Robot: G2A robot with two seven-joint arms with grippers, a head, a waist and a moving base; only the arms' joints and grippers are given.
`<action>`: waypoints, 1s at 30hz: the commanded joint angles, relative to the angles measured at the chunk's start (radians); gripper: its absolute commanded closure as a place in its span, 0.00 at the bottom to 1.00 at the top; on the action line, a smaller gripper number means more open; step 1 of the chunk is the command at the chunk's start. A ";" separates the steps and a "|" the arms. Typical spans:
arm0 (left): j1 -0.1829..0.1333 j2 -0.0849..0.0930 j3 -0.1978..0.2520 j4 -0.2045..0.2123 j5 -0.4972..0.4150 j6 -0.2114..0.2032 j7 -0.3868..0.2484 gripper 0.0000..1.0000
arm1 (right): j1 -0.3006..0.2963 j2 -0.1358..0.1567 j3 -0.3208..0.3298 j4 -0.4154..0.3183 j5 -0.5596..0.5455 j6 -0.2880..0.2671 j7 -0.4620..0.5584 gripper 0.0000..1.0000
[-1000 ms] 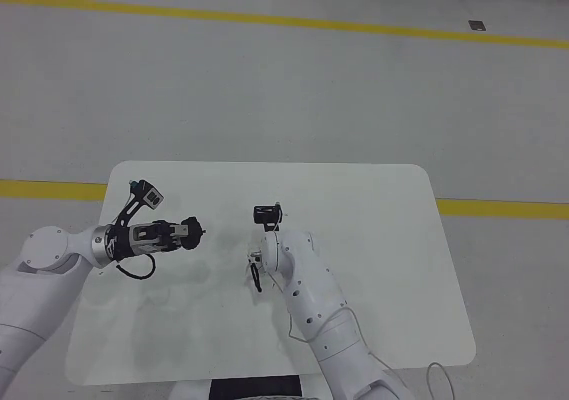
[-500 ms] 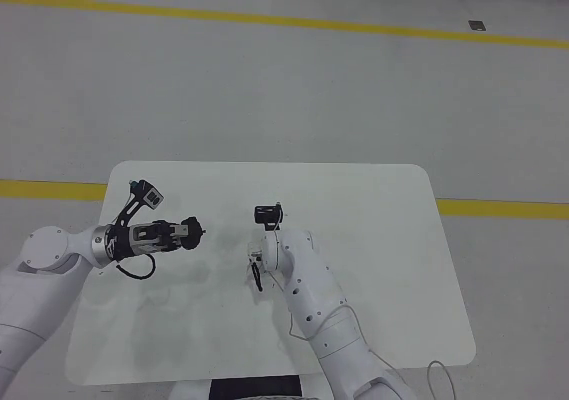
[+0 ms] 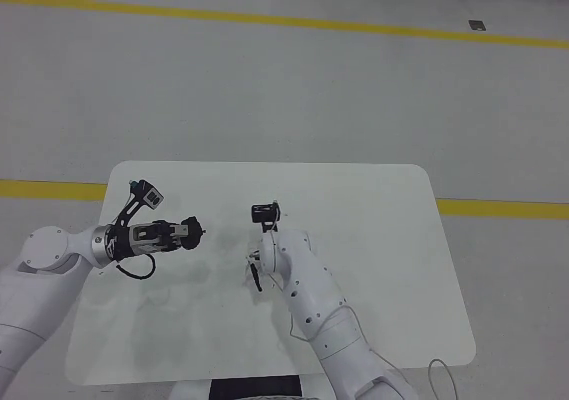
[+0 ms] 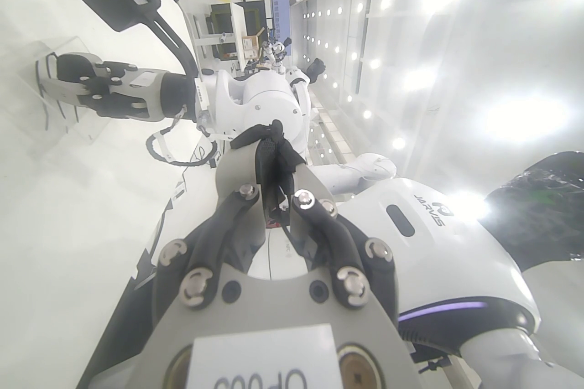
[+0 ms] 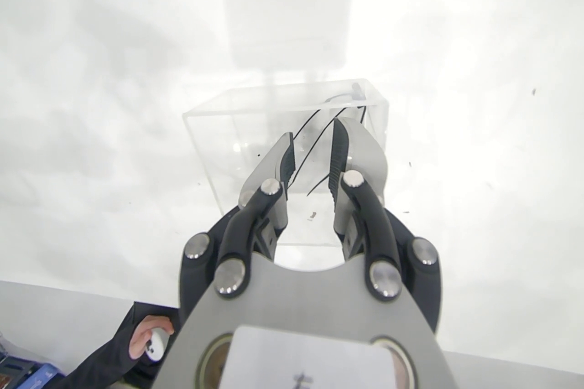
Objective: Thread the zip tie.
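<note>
Zip ties (image 5: 318, 163) stand in the clear box (image 5: 205, 153), between the tips of the spread right claw (image 5: 312, 129).

Thin black zip ties (image 5: 318, 145) lean slanted inside a clear box (image 5: 205, 144), just left of the top view's centre.

Likely industrial lab hall: yellow floor lines (image 3: 524, 209), rows of ceiling lights (image 4: 374, 63), workbenches (image 4: 228, 21).
</note>
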 commanded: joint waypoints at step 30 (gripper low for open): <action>0.000 0.000 0.000 0.000 0.000 0.000 0.000 1.00 | 0.032 0.026 -0.072 0.045 0.000 0.000 0.007 1.00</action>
